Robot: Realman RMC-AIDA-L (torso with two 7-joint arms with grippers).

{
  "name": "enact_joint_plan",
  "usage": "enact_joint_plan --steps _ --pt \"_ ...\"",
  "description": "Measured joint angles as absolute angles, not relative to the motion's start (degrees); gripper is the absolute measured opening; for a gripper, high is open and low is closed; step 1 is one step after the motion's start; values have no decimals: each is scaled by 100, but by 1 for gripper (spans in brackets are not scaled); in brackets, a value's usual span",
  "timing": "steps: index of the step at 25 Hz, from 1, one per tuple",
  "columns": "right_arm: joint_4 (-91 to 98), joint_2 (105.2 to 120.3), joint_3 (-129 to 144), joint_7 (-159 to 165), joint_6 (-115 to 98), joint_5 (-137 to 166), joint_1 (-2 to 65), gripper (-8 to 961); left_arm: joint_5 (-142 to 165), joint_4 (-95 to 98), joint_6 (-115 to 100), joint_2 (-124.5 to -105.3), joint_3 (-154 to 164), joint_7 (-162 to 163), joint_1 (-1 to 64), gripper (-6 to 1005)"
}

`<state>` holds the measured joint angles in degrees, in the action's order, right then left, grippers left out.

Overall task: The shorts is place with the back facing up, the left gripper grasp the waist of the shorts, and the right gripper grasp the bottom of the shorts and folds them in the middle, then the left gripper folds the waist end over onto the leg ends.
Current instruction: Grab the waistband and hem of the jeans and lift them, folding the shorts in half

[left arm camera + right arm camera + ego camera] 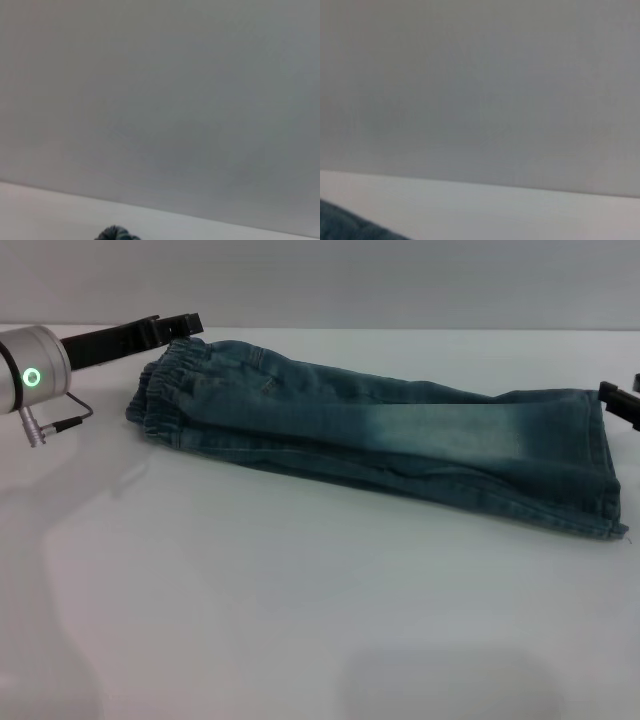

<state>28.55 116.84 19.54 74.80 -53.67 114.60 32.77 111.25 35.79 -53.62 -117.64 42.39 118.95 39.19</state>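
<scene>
The faded blue denim shorts lie folded lengthwise on the white table, stretched from upper left to right. The gathered elastic waist is at the left end and the bottom of the shorts, with the leg ends, is at the right end. My left gripper sits at the far corner of the waist, just touching or just above it. My right gripper shows only as a black tip at the picture's right edge, beside the hem's far corner. A scrap of denim appears in the left wrist view, and another in the right wrist view.
The white table spreads wide in front of the shorts. A plain grey wall rises behind the table's far edge. The left arm's silver wrist with its green ring light hangs over the table's left side.
</scene>
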Motion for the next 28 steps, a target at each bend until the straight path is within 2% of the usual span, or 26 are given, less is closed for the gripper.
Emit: enact_joint_plan --steps 1,7,11,13,18,28 --pt "2857 11685 1966 7465 -5361 11363 3249 417 11065 3571 -5372 -11760 4235 11769 3906 356" --pt "2867 11692 1975 7302 -5397 10837 3057 622 11034 3569 -5464 -11747 4202 11399 3782 640" --pt "2863 11692 1975 7275 -5428 10656 2981 622 11033 3572 -5533 -11689 4215 11116 3653 824" --pt "2863 11691 1989 7274 -5439 10586 2970 622 11036 3561 -5535 -11664 4233 10879 3574 832" --pt "2887 11689 1977 7271 -5539 10427 2953 622 10893 3487 -5330 -11763 4147 10004 3368 849" --pt "2893 11688 1954 7268 -5917 10275 2867 623 10739 2913 -4697 -11792 4175 9151 3381 848"
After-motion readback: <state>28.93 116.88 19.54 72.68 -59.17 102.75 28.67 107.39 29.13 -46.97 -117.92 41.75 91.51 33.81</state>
